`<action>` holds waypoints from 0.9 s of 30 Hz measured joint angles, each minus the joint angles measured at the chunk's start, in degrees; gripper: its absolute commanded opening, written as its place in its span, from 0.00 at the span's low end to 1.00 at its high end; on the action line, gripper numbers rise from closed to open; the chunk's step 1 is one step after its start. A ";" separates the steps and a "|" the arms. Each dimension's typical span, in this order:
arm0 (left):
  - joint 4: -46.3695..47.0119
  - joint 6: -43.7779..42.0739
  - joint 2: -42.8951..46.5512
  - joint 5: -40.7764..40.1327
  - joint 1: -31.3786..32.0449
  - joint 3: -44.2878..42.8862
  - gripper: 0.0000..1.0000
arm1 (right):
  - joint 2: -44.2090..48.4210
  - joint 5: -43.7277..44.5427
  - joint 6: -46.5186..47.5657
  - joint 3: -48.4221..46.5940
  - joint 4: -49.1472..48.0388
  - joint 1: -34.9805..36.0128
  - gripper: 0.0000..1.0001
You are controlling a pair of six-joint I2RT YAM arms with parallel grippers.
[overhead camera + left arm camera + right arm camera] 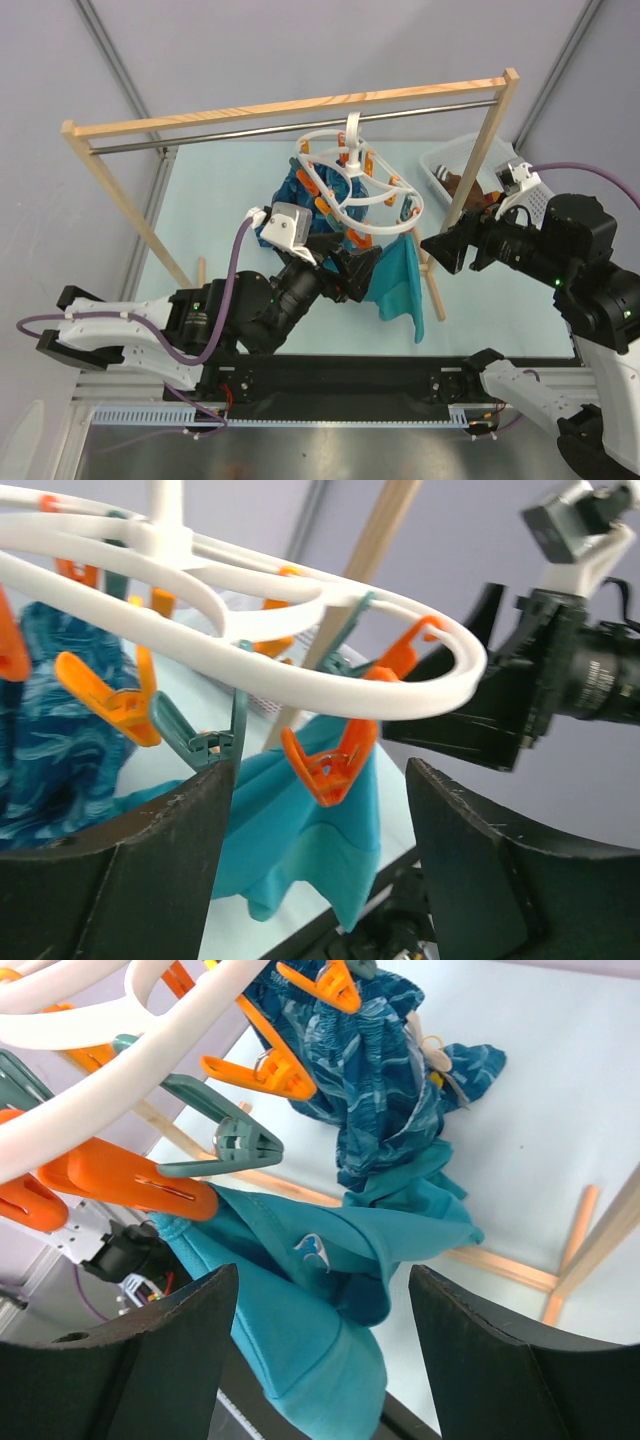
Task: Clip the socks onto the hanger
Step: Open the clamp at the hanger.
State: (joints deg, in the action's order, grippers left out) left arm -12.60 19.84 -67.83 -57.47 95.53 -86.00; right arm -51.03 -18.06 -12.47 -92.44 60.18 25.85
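Left fingers (140,880) apart, empty, just under hanger (353,158). Right fingers (510,1360) apart, empty. Hanger hooked on metal bar (200,137). Teal cloth (400,285) hangs from its orange clip (330,765).

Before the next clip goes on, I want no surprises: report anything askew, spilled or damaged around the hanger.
The teal cloth hangs bunched from a single orange clip on the hanger, drooping lopsidedly. Beside it, a patterned blue cloth is crumpled; whether it is clipped, I cannot tell. Nothing looks spilled or broken.
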 measured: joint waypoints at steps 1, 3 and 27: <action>-0.11 -0.31 -0.02 -1.18 0.02 0.00 0.74 | 0.35 0.55 0.17 0.09 0.00 0.00 0.76; 0.31 -0.90 -0.02 -2.80 0.07 0.00 0.73 | 0.94 1.31 0.50 0.22 0.04 0.00 0.76; 6.71 -8.46 -4.22 -9.94 2.23 -3.50 0.43 | 3.15 5.97 0.59 2.25 0.63 0.09 0.78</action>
State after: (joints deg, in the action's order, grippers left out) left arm -5.89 11.38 -72.05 -67.42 97.76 -89.49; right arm -47.88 -12.10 -11.88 -90.19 60.82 25.93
